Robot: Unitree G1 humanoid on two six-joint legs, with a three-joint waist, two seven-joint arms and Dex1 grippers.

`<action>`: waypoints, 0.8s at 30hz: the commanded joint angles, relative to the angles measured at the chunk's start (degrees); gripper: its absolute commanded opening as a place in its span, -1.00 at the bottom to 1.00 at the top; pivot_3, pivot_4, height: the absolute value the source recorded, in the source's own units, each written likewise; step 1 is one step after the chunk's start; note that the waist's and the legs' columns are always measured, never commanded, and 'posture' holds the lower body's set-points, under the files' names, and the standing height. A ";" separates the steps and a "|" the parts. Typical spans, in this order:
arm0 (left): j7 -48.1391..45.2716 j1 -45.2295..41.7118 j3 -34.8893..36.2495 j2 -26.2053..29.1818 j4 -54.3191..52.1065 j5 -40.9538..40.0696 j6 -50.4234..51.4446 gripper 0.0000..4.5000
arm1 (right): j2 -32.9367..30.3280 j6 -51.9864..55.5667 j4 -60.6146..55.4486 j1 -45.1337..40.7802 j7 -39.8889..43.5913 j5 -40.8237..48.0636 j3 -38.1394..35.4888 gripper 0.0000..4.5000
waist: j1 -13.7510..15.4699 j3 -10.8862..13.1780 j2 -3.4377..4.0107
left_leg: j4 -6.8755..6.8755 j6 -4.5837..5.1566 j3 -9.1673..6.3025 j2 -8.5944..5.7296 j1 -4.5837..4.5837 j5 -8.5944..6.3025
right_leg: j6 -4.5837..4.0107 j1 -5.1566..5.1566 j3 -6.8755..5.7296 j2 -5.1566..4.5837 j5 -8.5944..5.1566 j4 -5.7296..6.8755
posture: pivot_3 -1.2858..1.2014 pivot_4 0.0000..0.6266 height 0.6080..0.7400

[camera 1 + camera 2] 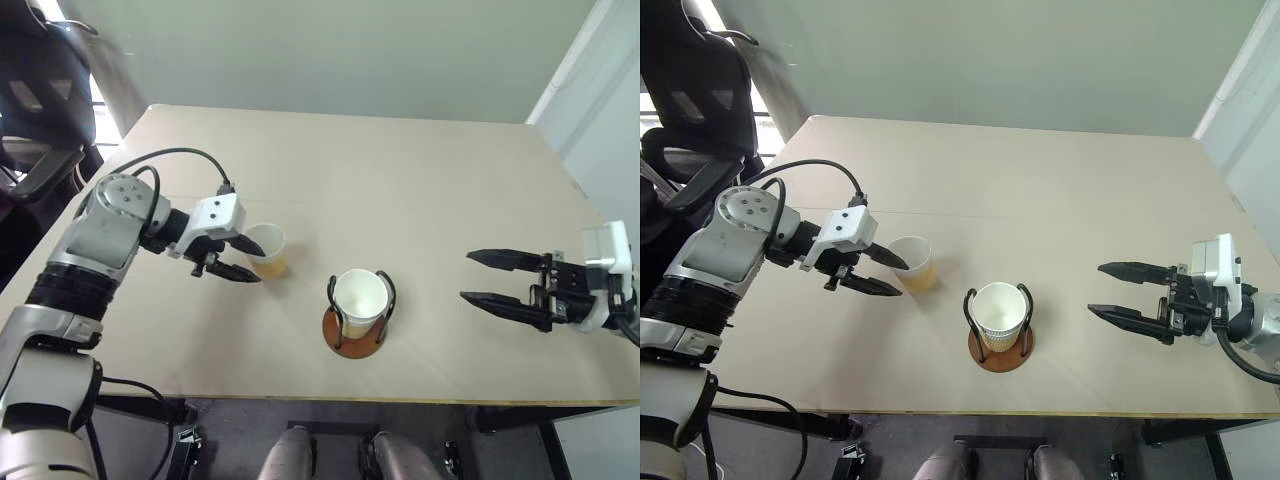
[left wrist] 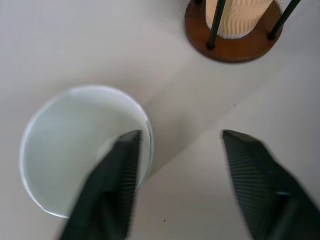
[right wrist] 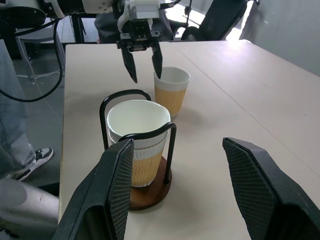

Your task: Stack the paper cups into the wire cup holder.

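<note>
- The left gripper (image 1: 238, 258) hangs over the pale table (image 1: 420, 180), its two black fingers spread. One finger (image 2: 117, 172) dips inside the rim of a loose paper cup (image 1: 266, 249); the other sits outside the cup wall, over bare tabletop, so the wall stands between the jaws without being pinched.
- That cup stands upright, mouth up, tan ribbed sides showing below its white rim.
- Just beyond the left jaws, towards the middle of the table, is the wire cup holder (image 1: 352, 335): a reddish-brown disc with two black wire loops. Nested cups (image 3: 138, 142) already sit upright between the loops; two rims show from the right wrist view.
- The holder is near the loose cup but not touching it.
- Well apart on the far side, the right gripper (image 1: 488, 278) hovers with jaws spread wide, nothing between them, pointing toward the holder.
- A dark office chair (image 1: 40, 90) stands off the table's far left corner.
</note>
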 commanded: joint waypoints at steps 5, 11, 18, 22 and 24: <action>-2.00 -2.16 3.03 -1.46 1.49 1.92 -1.52 -1.00 | -0.50 -0.45 -1.56 -0.08 -0.53 -0.31 -0.69 0.28 | -0.05 0.00 0.00 | 0.00 0.00 0.00 0.00 0.01 0.00 | -0.01 -0.01 0.00 0.00 0.02 0.01 | 0.03 -0.52 1.00; -2.70 -5.42 1.68 1.34 -3.86 -6.03 3.12 -1.00 | -0.66 -0.29 -1.56 -0.05 -0.88 -0.50 -0.76 0.28 | -0.05 0.02 -0.04 | 0.01 0.00 0.00 0.00 -0.04 0.00 | 0.01 -0.04 0.00 0.00 0.04 -0.01 | 0.03 -0.52 1.00; -2.70 -19.80 -1.25 1.14 -12.75 -27.19 13.44 -1.00 | -2.31 1.57 -2.06 1.24 -0.14 0.68 -1.93 0.28 | 0.52 0.00 0.00 | 0.06 0.02 0.01 -0.04 -0.32 0.01 | 0.11 -0.22 -0.01 -0.04 0.14 -0.12 | 0.03 -0.52 1.00; -2.70 -23.26 -8.03 -1.86 -12.15 -29.82 11.43 -1.00 | -3.47 3.37 -2.83 2.49 -0.32 1.44 -2.72 0.28 | 0.39 -0.01 0.08 | 0.03 0.05 0.12 -0.05 -0.11 -0.01 | 0.11 -0.06 0.02 -0.09 0.14 -0.06 | 0.03 -0.52 1.00; -2.70 -23.55 -12.69 -2.49 -13.33 -30.80 9.96 -1.00 | -3.50 3.59 -3.55 3.22 -0.73 1.31 -3.45 0.28 | 0.28 0.02 0.07 | 0.02 0.02 0.15 -0.03 -0.04 0.00 | 0.11 -0.05 0.03 -0.08 0.14 0.00 | 0.03 -0.52 1.00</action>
